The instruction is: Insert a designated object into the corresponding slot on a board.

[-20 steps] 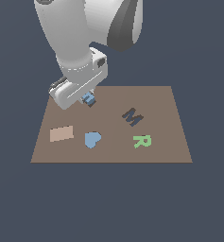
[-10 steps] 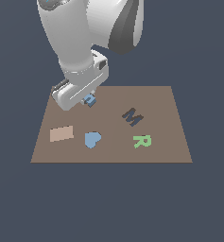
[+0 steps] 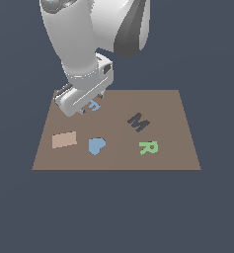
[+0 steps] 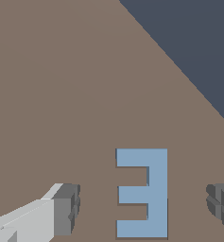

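The light blue E block (image 4: 146,191) lies flat on the brown board (image 4: 75,94), between my gripper's fingers. My gripper (image 4: 142,208) is open: one finger (image 4: 64,210) and the other finger (image 4: 222,205) stand well clear of the E on either side. In the exterior view the gripper (image 3: 91,105) hangs low over the far-left part of the board (image 3: 173,108), and the E (image 3: 94,105) peeks out beneath it. No dark E-shaped recess shows around the block, so I cannot tell whether it sits in the slot.
On the board are a dark M-shaped recess (image 3: 138,122), a green letter R (image 3: 148,147), a blue heart piece (image 3: 96,146) and a tan rectangle (image 3: 64,140). The board's edge with dark ground beyond it (image 4: 198,38) lies near the E.
The hand has stayed over the same far-left spot of the board. The E now shows lighter and plainer beneath the fingers than one second ago.
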`<state>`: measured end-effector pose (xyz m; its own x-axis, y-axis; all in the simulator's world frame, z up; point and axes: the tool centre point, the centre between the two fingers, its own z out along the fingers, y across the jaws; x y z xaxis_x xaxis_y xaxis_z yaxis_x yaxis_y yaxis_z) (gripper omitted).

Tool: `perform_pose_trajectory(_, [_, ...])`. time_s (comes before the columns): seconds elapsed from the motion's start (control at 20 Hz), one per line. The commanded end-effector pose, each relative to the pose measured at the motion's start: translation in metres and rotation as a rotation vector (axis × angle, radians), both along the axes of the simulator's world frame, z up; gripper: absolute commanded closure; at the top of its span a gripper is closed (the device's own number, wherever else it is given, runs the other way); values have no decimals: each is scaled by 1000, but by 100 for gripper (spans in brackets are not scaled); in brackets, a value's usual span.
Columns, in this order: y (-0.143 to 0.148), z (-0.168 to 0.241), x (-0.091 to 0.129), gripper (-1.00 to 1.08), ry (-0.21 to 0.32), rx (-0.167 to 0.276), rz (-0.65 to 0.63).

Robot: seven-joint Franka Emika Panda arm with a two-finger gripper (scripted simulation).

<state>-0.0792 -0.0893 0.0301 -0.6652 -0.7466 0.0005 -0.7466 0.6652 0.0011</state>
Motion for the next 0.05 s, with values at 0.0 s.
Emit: perform_pose_trajectory(0.0, [0, 0, 0, -92, 0, 0, 0])
